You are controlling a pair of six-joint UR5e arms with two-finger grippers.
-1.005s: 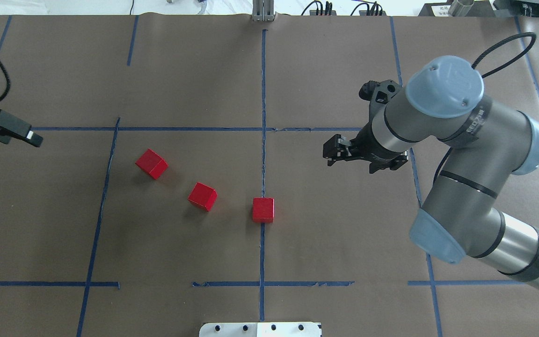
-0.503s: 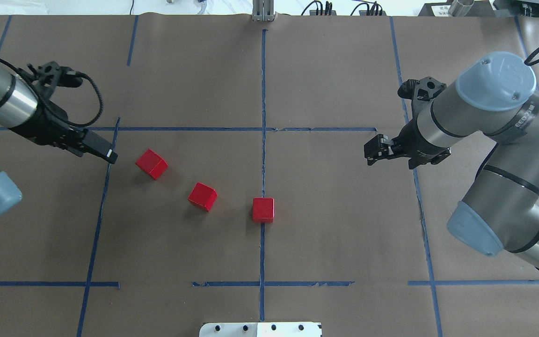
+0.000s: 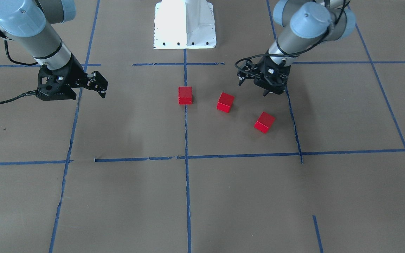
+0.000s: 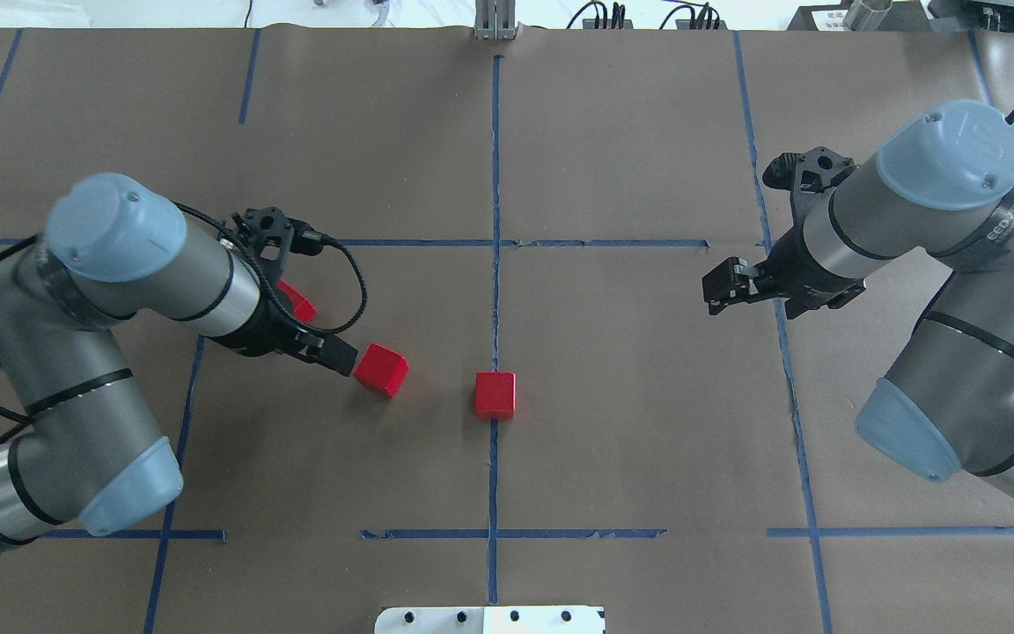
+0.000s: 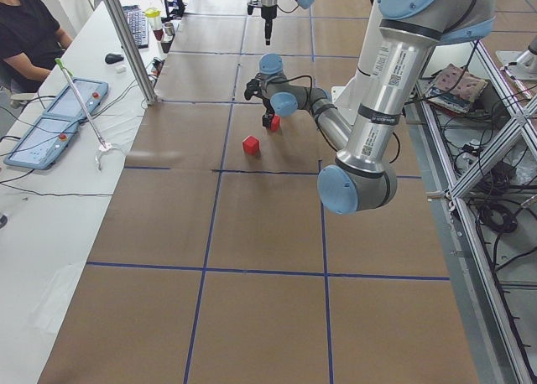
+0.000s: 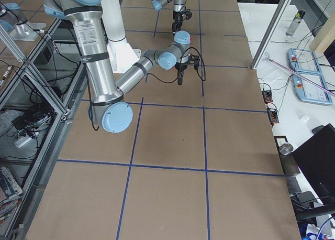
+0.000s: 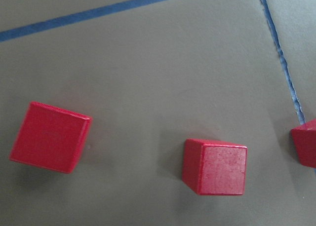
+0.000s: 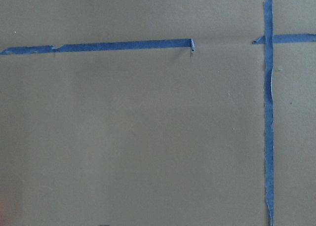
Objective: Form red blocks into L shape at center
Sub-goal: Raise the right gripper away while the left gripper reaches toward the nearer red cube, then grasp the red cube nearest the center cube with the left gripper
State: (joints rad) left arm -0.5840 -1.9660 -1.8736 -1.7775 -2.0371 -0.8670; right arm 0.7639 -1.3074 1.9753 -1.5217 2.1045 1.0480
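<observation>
Now the left gripper (image 4: 340, 357) hovers just left of the middle block (image 4: 381, 369), pointing down. Whether its fingers are parted or closed I cannot tell, but nothing red shows in them. Within the last second it has swung in from far left of the centre line (image 4: 495, 291), and its wrist now hides part of the far block (image 4: 298, 302). The right gripper (image 4: 718, 286), fingers parted and empty, has backed off and now sits well right of the centre line. The blocks have not moved. The line block (image 4: 495, 394) sits on the centre line, the middle block is near it on the left, and the far block is further left again. They make a loose diagonal, none touching. Judgement: work is passing to the left side. The middle block looks like the next pick, to go against the line block. The L is not yet begun.
</observation>
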